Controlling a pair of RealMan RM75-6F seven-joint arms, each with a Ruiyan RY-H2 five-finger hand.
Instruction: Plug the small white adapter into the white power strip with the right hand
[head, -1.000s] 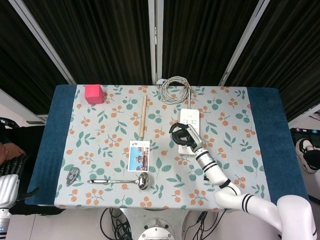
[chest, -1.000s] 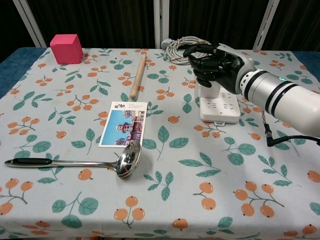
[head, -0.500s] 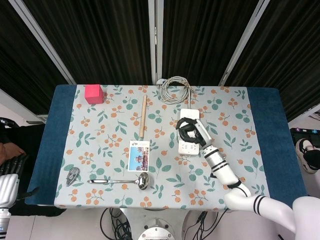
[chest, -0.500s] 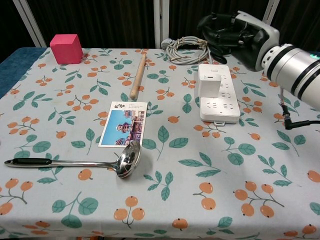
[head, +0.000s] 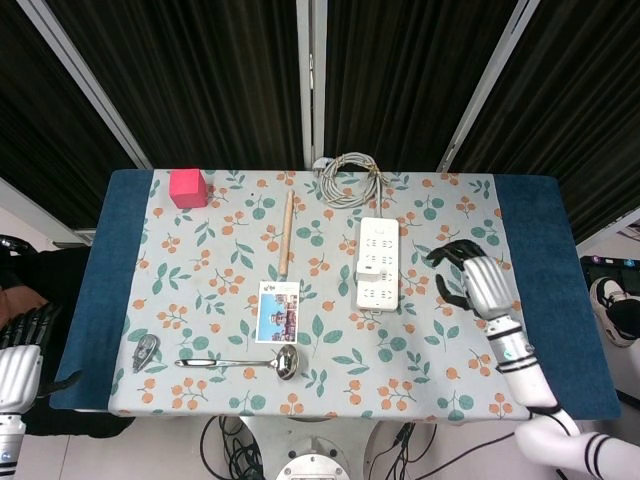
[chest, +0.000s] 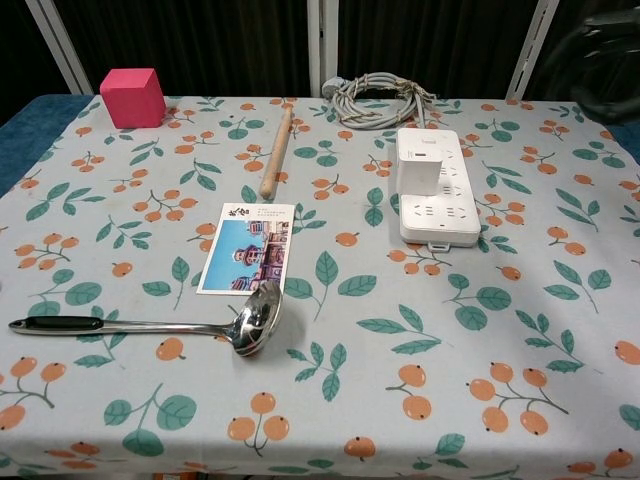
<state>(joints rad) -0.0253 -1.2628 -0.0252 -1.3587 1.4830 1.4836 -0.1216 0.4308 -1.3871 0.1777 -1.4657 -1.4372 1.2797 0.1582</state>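
Observation:
The white power strip (head: 378, 264) lies right of the table's middle, its cord running back to a coiled grey cable (head: 349, 178). The small white adapter (chest: 422, 163) sits plugged into the strip (chest: 436, 198) just front of its middle, with nothing touching it. My right hand (head: 468, 278) hovers to the right of the strip, well apart from it, fingers spread and holding nothing. In the chest view it is only a dark blur (chest: 605, 60) at the top right. My left hand (head: 24, 335) hangs off the table's left edge, holding nothing.
A wooden stick (head: 286, 233) and a postcard (head: 278, 311) lie left of the strip. A metal ladle (head: 240, 362) rests near the front edge, a small clip-like item (head: 147, 350) at the front left, and a pink cube (head: 188, 188) at the back left.
My right hand has let go of the adapter, lifted off the strip and drawn back to the right. The adapter stays plugged into the strip.

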